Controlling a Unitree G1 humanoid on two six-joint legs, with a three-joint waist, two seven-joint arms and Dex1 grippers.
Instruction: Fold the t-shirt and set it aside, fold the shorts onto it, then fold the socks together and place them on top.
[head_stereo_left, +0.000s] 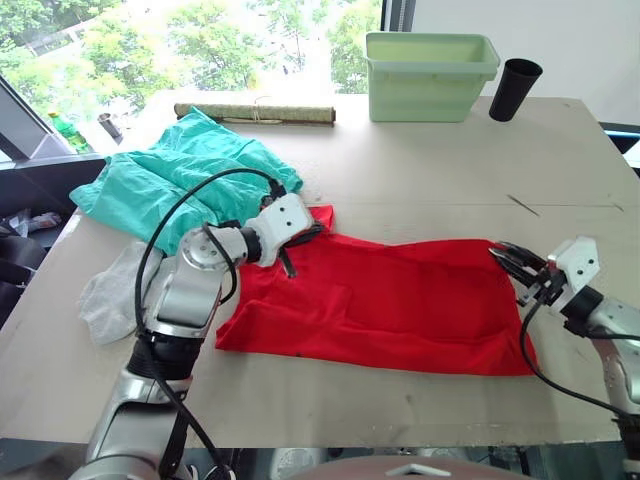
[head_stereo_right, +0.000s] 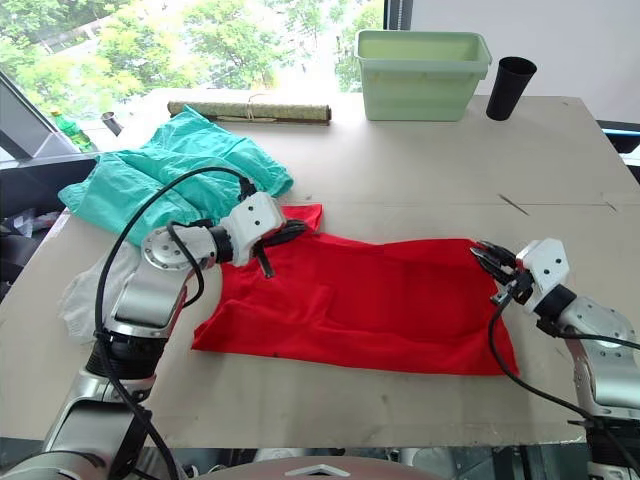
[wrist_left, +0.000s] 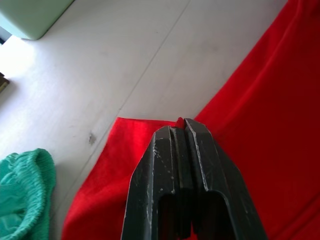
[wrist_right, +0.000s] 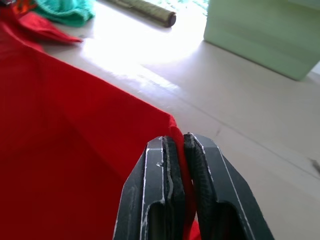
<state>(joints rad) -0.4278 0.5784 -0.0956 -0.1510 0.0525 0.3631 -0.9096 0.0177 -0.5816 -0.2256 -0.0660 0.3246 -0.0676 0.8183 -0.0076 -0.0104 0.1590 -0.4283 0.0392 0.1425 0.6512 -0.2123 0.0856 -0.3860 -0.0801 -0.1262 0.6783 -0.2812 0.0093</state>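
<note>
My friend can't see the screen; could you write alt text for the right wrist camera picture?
Two black fingers shut on the far corner of the red t-shirt, which lies on a pale table. Behind sit a green bin and a rolled mat.

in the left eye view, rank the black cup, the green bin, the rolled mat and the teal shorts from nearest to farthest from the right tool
From the right tool, shut on the red shirt:
1. Black cup, far right corner of the table.
2. Green bin, far edge, just left of the cup.
3. Rolled mat, far edge, left of centre.
4. Teal shorts, far left side.
</note>
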